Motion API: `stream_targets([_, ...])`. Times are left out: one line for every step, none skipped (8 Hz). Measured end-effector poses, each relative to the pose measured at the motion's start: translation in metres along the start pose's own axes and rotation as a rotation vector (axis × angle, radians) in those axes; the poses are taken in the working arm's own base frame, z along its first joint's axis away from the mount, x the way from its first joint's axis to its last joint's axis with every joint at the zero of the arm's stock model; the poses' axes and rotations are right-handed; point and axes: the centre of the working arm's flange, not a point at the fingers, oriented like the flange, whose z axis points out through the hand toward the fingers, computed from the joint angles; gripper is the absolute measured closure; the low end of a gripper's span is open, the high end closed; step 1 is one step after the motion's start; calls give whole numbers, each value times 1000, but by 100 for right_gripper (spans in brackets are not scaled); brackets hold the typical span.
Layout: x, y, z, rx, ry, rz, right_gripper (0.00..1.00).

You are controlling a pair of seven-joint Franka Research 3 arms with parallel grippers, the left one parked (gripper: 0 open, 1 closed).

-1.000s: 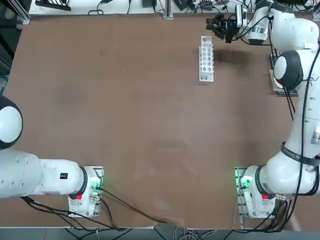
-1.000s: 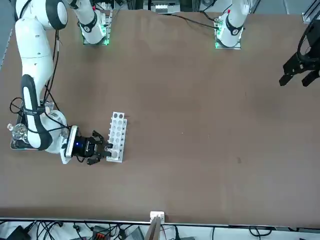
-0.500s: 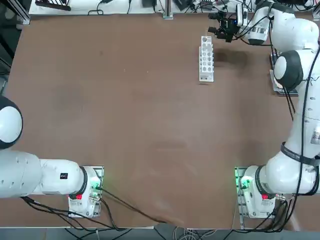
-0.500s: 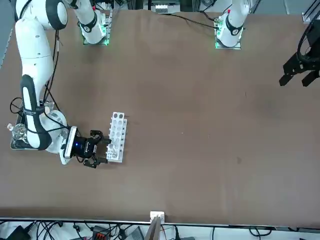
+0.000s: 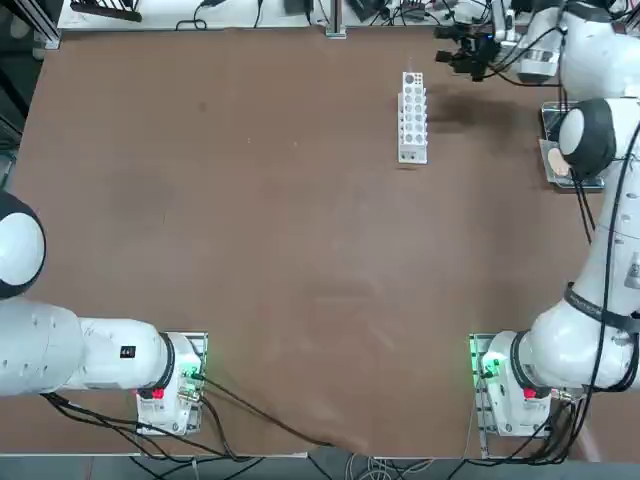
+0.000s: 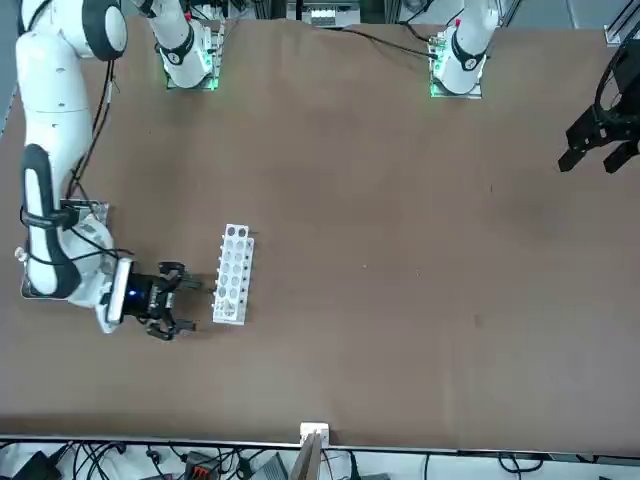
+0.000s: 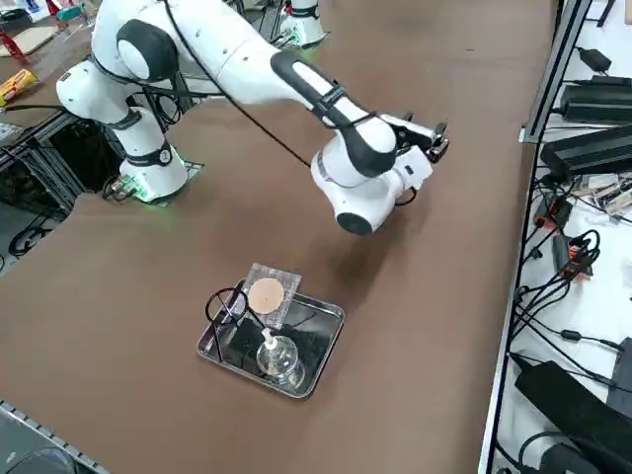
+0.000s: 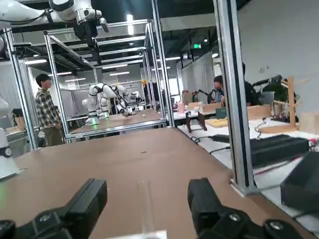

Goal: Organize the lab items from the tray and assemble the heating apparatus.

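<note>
The shiny metal tray (image 7: pixel 331 316) lies near the table's right edge and holds all three lab items. A clear glass burner (image 7: pixel 277 358) stands at its near end. The black wire tripod (image 7: pixel 224 306) sits at its left side. The grey gauze mat (image 7: pixel 268 294) with its beige disc leans over the far rim. In the top view the tray (image 5: pixel 551 112) shows partly behind my right arm. My right gripper (image 5: pixel 465 55) hovers high at the table's far edge, between rack and tray, open and holding nothing. Its wrist view shows both fingers (image 8: pixel 85 199) spread wide.
A white test tube rack (image 5: pixel 412 118) lies on the table just left of the gripper, also seen in the front view (image 6: pixel 232 273). An aluminium frame post (image 8: pixel 232 89) and cables (image 7: pixel 568 247) border the far edge. People (image 8: pixel 47 107) stand in the room beyond.
The right gripper opened and drew back toward the robot's right. The rack stays put.
</note>
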Motion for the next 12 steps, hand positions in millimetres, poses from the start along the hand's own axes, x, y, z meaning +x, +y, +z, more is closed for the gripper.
stream_targets([6,-1,-29,4,-18,30,1])
stream_targets([17,-2,-59,0,-65,64,1])
stream_targets([33,-5,-91,-16,-134,98,1])
stream_targets([57,-7,-119,-42,-199,115,1])
stream_targets([88,-11,-145,-72,-281,137,1])
stream_targets([114,-15,-168,-104,-372,174,2])
stream_targets([133,-18,-192,-143,-470,221,3])
stream_targets([143,-22,-218,-194,-558,276,3])
stream_targets([149,-28,-249,-262,-631,343,1])
stream_targets([153,-36,-280,-338,-703,427,1])
stream_targets([153,-44,-307,-415,-792,510,1])
stream_targets([150,-47,-324,-490,-881,574,1])
